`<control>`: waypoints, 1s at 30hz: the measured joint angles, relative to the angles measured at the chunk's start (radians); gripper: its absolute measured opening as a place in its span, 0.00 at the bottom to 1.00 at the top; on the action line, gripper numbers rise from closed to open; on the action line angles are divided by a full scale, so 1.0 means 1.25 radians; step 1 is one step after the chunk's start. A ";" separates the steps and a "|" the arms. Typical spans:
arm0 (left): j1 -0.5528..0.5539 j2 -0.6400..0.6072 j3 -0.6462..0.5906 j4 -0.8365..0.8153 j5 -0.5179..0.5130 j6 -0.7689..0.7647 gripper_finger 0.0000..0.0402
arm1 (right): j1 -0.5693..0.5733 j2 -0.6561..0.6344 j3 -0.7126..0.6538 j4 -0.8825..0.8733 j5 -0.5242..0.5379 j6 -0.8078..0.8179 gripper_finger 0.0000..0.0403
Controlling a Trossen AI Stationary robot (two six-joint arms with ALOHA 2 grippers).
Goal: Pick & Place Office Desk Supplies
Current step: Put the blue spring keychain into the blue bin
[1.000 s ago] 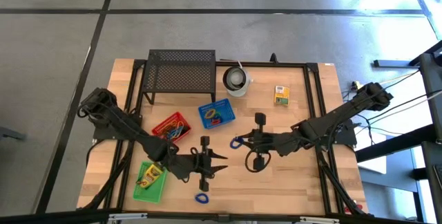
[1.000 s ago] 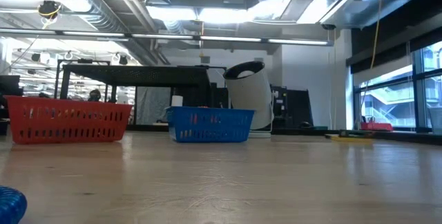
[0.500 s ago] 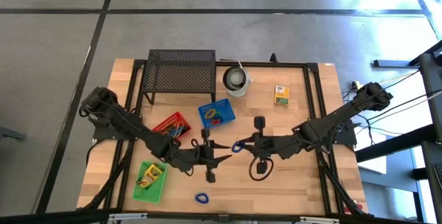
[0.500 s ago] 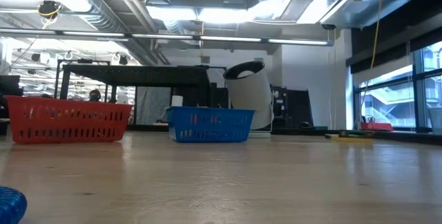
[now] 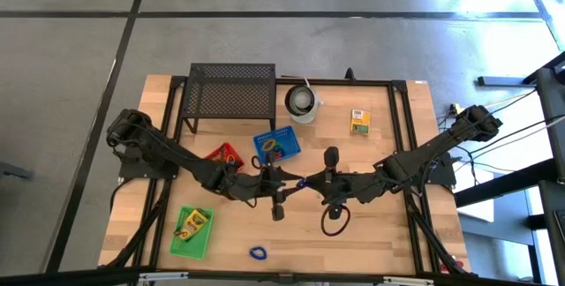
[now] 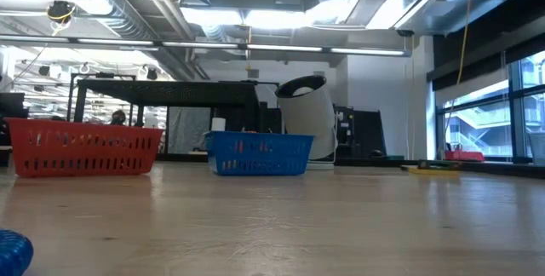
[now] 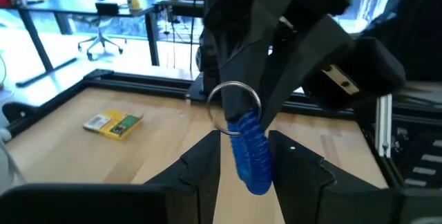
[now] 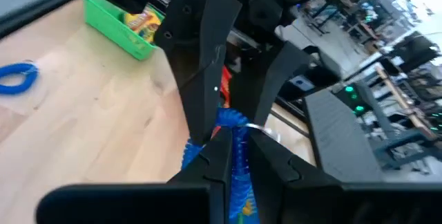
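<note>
The left gripper's fingers stand a little apart on either side of a blue coil loop, while the right gripper's fingers are pinched on the same loop, which carries a thin metal ring at one end; whether the left fingers actually press the loop I cannot tell. From above, going left to right: the left arm reaches in from the table's left edge, passing behind a green bin with a yellow-and-green box in it, and over a red bin that it partly covers. A black mesh stand sits at the back. Next comes a blue bin with small loops inside, and near the front edge a second blue loop lies flat on the wood. At the table's middle the two grippers meet tip to tip above the table, with the held loop between them. A white cup stands at the back, then a small yellow-and-green box lies alone, and the right arm stretches in from the right edge.
</note>
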 joint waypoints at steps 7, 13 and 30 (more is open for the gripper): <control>0.009 0.000 0.000 -0.021 0.000 -0.020 0.25 | 0.005 0.000 0.000 -0.002 0.026 -0.003 0.09; 0.009 0.000 0.000 -0.045 -0.006 -0.021 0.07 | 0.015 0.000 0.000 -0.002 0.006 0.049 0.09; 0.010 0.000 0.000 -0.065 -0.009 -0.024 0.04 | 0.015 -0.026 0.001 -0.067 -0.092 0.254 0.43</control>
